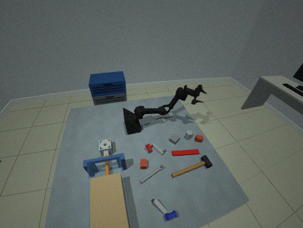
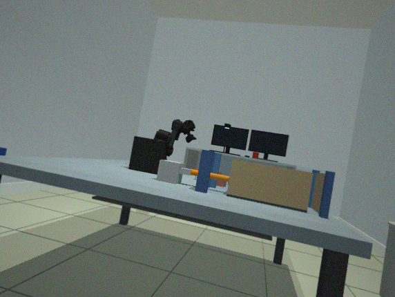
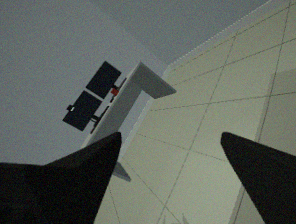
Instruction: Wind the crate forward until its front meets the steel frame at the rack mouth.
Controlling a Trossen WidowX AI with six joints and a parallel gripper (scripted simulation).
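The tan crate [image 1: 107,201] [image 2: 269,184] sits flat inside the clear-panelled cubby, its front a short gap behind the blue frame [image 1: 95,160] [image 2: 204,170]. An orange strap [image 1: 107,168] [image 2: 219,177] runs from it through the frame to the pale winch [image 1: 105,144] [image 2: 170,171]. The winch's round top hole is uncovered. A red-knobbed tool [image 1: 149,148] with a grey arm and a blue-knobbed tool [image 1: 171,215] with a grey arm lie on the bench; I cannot tell which is the winch handle. My gripper [image 1: 204,97] [image 2: 195,134] [image 3: 170,137] is open and empty, high beyond the bench's right edge.
A grey bar tool [image 1: 152,174], a mallet [image 1: 188,169], a red bar [image 1: 185,152], orange blocks [image 1: 143,164] [image 1: 198,138], a grey block [image 1: 174,139] and a grey cylinder [image 1: 188,134] lie right of the cubby and winch. A desk with monitors stands beyond.
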